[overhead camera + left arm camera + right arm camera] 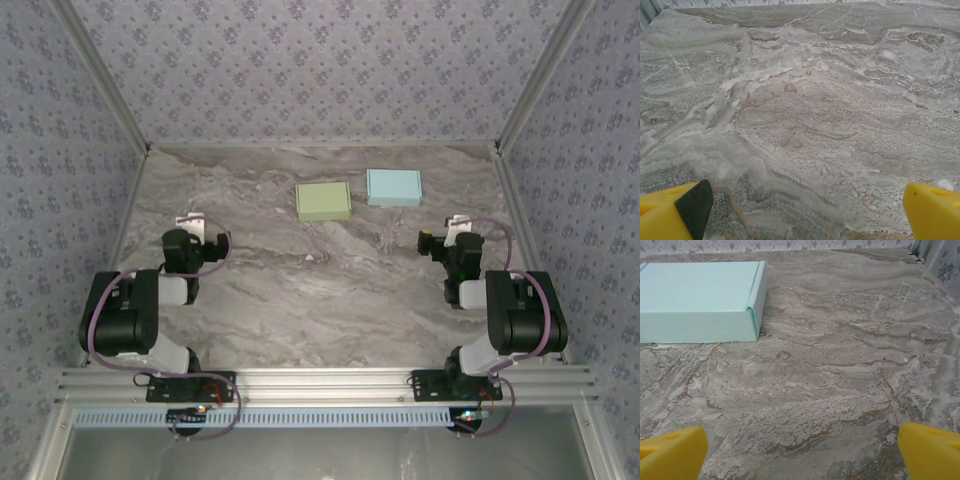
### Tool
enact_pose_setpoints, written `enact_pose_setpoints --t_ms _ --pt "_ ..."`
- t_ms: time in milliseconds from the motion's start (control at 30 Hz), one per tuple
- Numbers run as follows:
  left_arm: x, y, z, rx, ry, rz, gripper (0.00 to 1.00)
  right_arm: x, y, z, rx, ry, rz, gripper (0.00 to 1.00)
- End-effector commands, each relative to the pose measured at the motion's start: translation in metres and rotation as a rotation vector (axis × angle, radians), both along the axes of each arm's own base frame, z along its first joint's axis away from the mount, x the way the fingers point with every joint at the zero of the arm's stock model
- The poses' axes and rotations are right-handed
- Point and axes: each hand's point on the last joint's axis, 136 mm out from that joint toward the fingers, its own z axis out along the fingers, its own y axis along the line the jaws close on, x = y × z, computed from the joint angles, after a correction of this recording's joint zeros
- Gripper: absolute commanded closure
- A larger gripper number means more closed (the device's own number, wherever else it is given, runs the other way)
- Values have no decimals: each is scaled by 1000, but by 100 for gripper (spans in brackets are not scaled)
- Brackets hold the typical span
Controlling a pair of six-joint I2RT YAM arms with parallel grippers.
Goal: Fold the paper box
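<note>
Seeing left hand (pixel 802 212) and right hand (pixel 802 452) spread wide, I note green box (pixel 323 201) beside blue box (pixel 393 187) near surface's (pixel 330 300) far edge.

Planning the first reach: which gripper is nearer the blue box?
Right. The right gripper sits just right of the blue box, toward the bases; the left gripper is far left, beyond the green box.

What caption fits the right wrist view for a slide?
Open right tool above the marble table, with the light-blue paper box ahead to its left.
</note>
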Motion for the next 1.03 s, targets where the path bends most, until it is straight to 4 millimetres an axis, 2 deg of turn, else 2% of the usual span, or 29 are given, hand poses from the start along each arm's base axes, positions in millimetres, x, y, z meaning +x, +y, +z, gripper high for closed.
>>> enact_pose_setpoints --t_ms 0,133,1000 --pt "9 1 12 -17 -37 4 1 12 -5 6 -5 14 -25 0" --pt "9 2 11 -14 -34 13 1 12 2 6 -7 23 22 0" --pt "9 2 11 -14 -33 13 1 13 2 6 -5 23 24 0"
